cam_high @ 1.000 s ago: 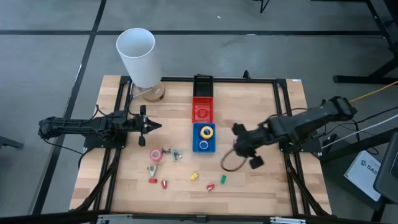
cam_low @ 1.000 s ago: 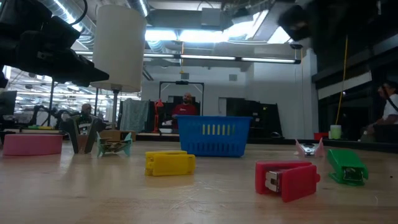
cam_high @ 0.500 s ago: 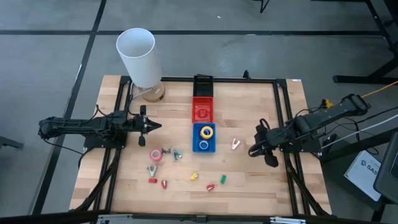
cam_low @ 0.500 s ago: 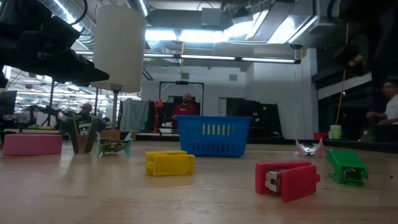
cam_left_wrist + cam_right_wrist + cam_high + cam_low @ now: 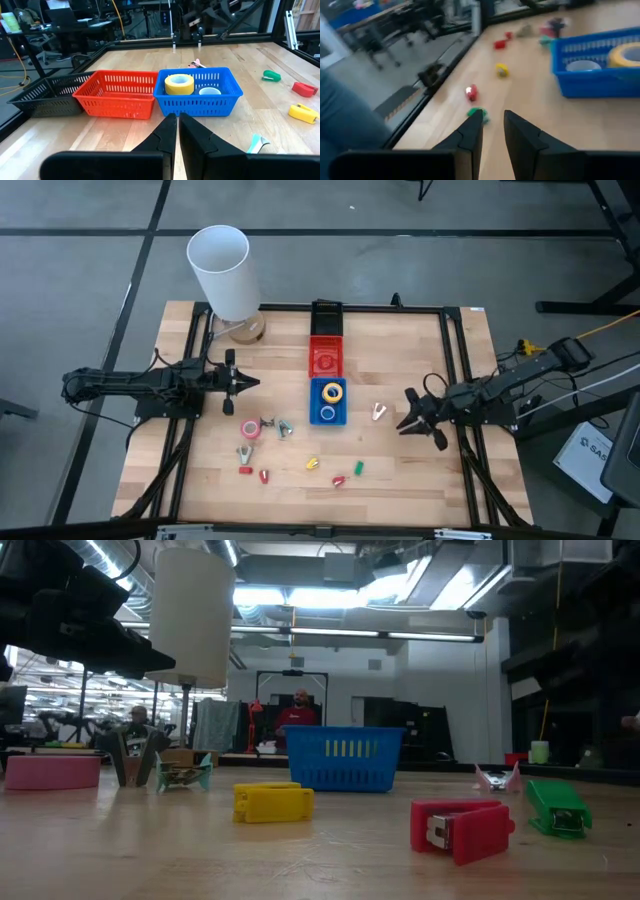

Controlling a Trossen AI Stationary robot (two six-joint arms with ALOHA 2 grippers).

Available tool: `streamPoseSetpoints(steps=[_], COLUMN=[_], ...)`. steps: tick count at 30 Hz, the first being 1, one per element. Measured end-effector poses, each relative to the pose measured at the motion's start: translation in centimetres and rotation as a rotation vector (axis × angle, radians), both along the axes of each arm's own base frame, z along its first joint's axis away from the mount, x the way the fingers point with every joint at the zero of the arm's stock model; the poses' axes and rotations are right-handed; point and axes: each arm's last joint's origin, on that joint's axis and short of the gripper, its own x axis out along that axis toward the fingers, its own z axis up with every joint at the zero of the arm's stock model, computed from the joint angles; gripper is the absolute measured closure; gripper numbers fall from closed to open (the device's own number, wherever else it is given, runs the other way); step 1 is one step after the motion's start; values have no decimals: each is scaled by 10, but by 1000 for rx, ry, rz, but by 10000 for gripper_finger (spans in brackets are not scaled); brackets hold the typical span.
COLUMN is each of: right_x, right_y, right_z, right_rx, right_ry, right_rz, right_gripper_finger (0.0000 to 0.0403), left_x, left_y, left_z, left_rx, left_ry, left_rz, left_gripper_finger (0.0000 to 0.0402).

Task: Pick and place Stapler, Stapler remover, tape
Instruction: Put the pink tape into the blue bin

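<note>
**Wooden table, both grippers empty**

On the wooden table, the left gripper has its fingers pinched together on nothing; just ahead of them sits the blue basket with the yellow tape. The right gripper stands slightly parted, empty; beyond its fingers lie a green stapler, then a red one.

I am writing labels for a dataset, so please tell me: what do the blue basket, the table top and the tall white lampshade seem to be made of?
The blue basket looks like moulded plastic: glossy, uniform colour, thin slotted walls. The table top looks like wood, pale jointed strips with visible grain, in a matte finish. The tall white lampshade is smooth and plain white; paper or plastic, the views cannot settle which.
</note>
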Motion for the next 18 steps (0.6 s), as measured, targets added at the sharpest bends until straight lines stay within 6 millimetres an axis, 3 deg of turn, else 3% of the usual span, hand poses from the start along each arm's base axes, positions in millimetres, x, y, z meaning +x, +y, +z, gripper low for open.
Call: streamPoseSetpoints(steps=[4,8,18], right_x=[-2,-3,-14], right_y=[0,-7,-35], right_z=[12,23,18], right_rx=[-115,-216,-352], right_ry=[-195,-352,-311], right_rz=[73,-12,-228], right_gripper_finger=[322,322,322], left_x=[0,0,0], left_y=[0,0,0], left_z=[0,0,0], left_rx=[0,0,0], left_ry=[0,0,0], left_rz=[0,0,0], left_gripper_finger=[386,384,384])
